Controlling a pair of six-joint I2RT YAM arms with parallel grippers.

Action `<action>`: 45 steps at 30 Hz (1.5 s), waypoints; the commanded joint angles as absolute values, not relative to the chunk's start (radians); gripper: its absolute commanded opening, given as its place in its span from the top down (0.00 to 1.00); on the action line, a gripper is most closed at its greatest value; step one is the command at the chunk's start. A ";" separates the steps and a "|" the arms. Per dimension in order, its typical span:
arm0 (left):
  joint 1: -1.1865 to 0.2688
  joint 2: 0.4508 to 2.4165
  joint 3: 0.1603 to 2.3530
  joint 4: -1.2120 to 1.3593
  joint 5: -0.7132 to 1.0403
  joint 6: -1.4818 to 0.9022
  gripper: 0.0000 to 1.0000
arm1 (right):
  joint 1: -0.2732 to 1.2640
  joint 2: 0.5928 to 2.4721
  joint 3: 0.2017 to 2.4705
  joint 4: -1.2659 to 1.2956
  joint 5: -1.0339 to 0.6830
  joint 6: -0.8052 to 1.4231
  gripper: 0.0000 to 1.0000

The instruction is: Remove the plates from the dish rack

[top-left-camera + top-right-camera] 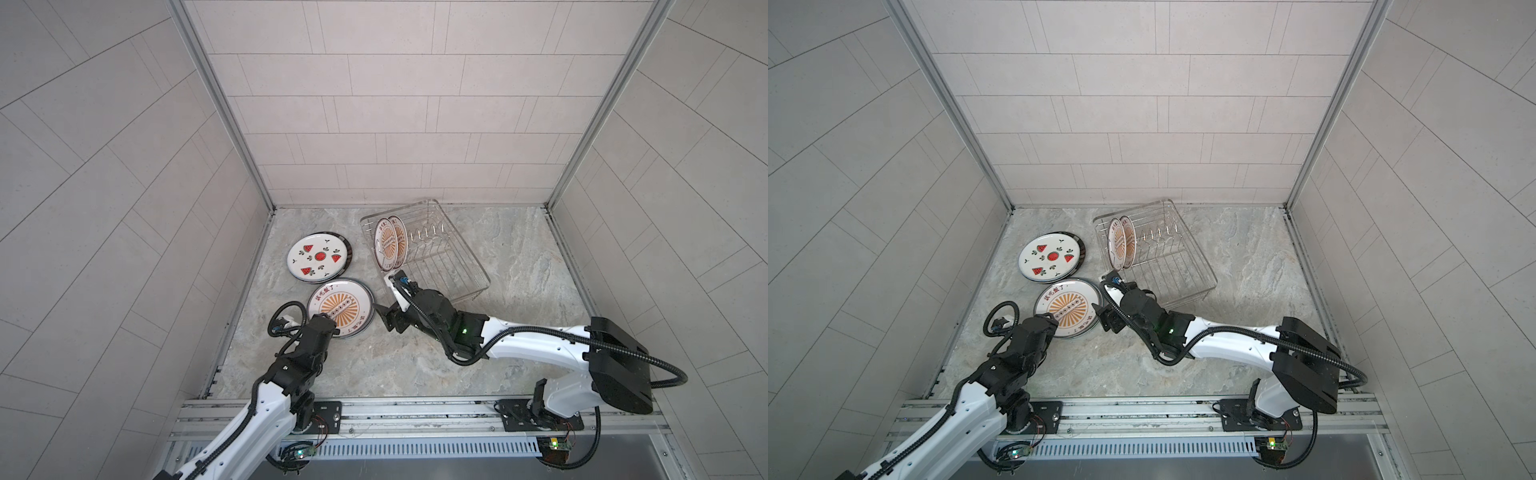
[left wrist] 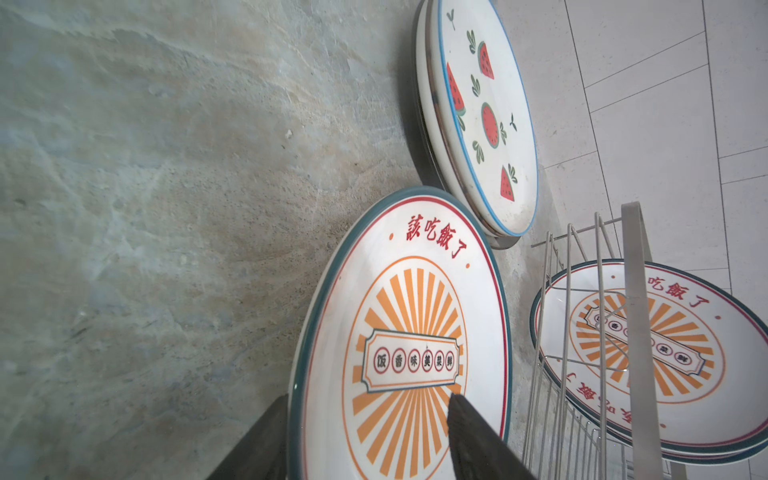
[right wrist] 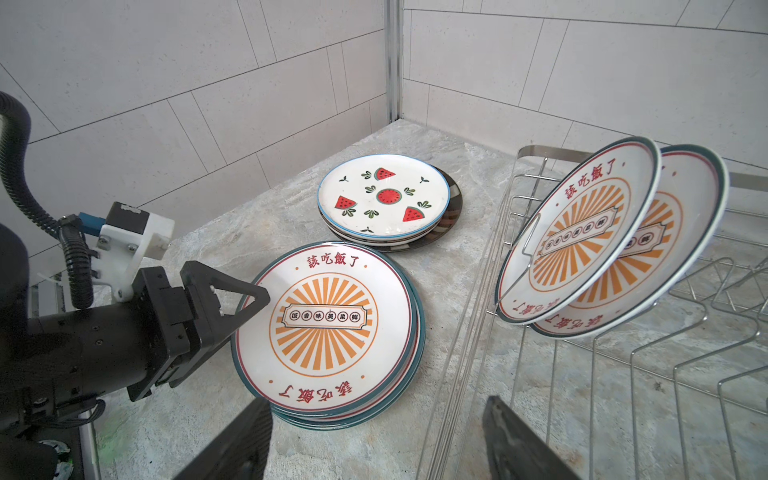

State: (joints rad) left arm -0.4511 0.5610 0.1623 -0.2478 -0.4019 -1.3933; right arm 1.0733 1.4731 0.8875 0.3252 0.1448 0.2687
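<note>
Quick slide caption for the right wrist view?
Left gripper straddles the rim of the sunburst stack; two sunburst plates lean in the dish rack; watermelon stack lies nearby.

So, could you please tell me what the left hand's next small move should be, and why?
Probably draw the left hand straight back off the top sunburst plate. That plate lies flat on its stack, and the hand's jaws stand open astride its rim, so nothing needs holding. Two plates wait in the dish rack.

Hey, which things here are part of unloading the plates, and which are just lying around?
Job: dish rack, two sunburst plates in it, sunburst stack, watermelon-topped stack.
Not part of it: marble tabletop, tiled walls.
</note>
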 commanded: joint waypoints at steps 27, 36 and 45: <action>-0.431 0.262 0.166 -0.371 -0.569 -1.246 0.14 | 0.948 1.354 0.958 0.183 0.145 0.335 0.11; -0.432 0.345 0.046 0.400 -0.262 -0.876 0.00 | 0.847 1.437 1.129 0.070 0.153 0.343 0.10; -0.432 0.765 0.214 0.715 0.137 -0.707 0.00 | 0.812 1.742 1.506 -0.156 0.275 0.309 0.18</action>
